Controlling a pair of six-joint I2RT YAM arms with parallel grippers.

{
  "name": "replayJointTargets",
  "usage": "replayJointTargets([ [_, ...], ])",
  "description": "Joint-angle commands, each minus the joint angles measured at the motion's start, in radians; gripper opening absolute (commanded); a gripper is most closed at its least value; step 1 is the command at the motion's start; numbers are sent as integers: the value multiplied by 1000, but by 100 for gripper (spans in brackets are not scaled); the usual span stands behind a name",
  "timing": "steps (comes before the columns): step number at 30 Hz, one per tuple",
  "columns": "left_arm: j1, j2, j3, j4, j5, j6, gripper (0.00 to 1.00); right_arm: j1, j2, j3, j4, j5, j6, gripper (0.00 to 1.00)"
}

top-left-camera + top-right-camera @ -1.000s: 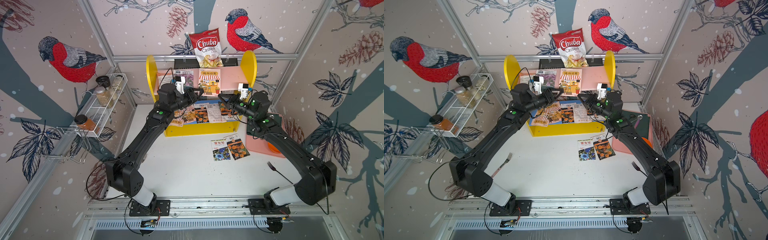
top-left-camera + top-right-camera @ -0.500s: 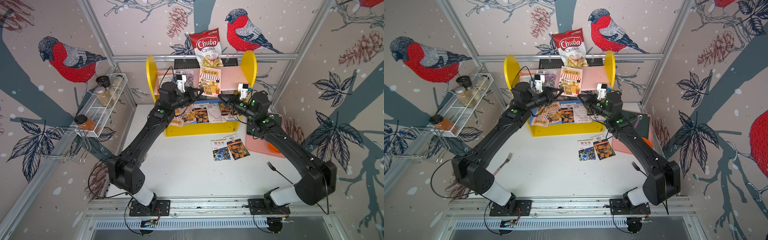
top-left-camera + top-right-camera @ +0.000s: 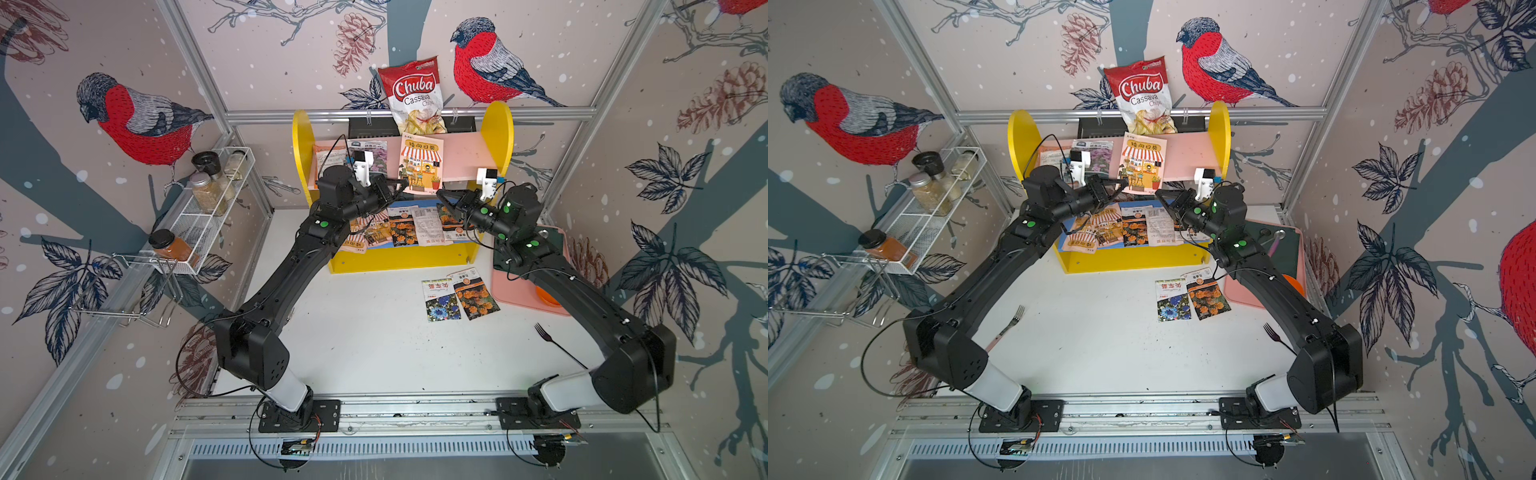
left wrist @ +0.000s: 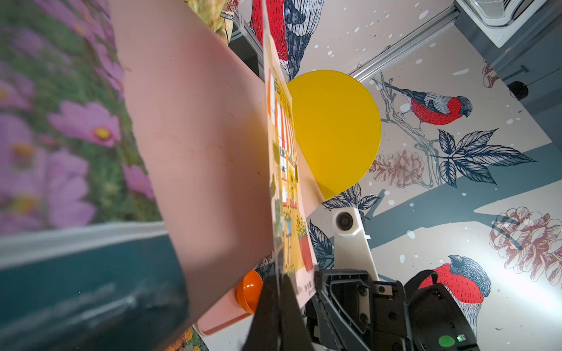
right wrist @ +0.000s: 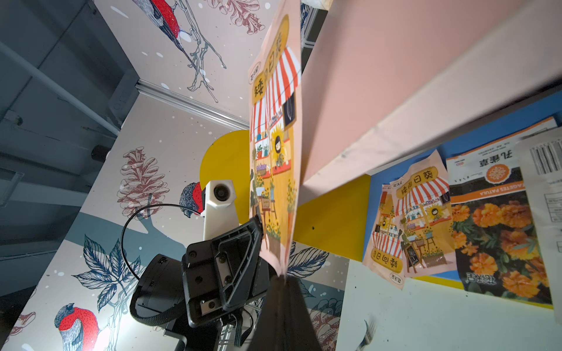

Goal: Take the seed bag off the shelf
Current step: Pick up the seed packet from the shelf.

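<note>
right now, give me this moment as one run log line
left gripper: shut on seed bag | right gripper: shut on seed bag | seed bag: held upright at shelf upper board's front edge | removal: pending

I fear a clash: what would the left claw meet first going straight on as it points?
Probably the right claw: it faces the left claw head-on, both shut on the lower edge of the pink paper seed bag with the striped shop picture. Depth between them is unclear.
</note>
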Motion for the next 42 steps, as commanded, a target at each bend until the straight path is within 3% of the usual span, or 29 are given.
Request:
replayJointTargets([
  [1,-2,-35,-42,64,4,-2,0,6,-25,-20,47,-14,-34,0],
  [21,-117,-370,-448,101,-157,16,0,88,-266,-272,-48,63,-157,0],
  [42,-253,-596,-910,226,-307,-80,0,192,-435,-603,-28,148,-142,0],
])
